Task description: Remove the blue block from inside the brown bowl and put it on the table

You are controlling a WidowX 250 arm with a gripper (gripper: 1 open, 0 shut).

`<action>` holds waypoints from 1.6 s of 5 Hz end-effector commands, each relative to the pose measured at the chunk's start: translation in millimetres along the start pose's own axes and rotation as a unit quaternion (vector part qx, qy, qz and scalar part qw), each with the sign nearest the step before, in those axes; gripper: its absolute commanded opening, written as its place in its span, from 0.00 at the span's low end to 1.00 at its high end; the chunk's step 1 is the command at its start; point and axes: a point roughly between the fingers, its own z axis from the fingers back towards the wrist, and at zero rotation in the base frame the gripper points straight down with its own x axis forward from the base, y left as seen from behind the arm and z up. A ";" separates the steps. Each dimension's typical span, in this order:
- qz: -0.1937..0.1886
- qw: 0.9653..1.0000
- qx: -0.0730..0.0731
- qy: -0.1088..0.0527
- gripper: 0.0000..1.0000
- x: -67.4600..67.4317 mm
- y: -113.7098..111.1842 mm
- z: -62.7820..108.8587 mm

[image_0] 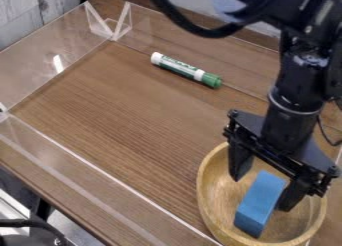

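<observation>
The blue block [262, 203] lies inside the brown bowl [214, 190] at the lower right of the camera view, leaning along the bowl's slope. My gripper [279, 180] hangs straight down over the bowl, open, its black fingers [243, 160] straddling the block's upper end. Whether the fingers touch the block cannot be made out. The table [120, 110] is dark wood grain and spreads left of the bowl.
A green-and-white marker [186, 71] lies on the tabletop at the back centre. Low clear acrylic walls [54, 65] edge the table on the left and at the back. The black arm [305, 60] rises above the bowl on the right.
</observation>
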 end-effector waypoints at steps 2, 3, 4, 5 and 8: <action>0.006 1.000 -0.010 -0.022 1.00 7.4 2.0 -5.3; 0.006 1.000 -0.012 -0.024 1.00 8.2 2.4 -12.5; 0.005 1.000 -0.015 -0.026 1.00 8.8 2.9 -19.1; 0.004 0.999 -0.017 -0.028 1.00 9.2 3.7 -25.2; 0.000 1.000 -0.015 -0.024 0.00 7.7 7.6 -19.7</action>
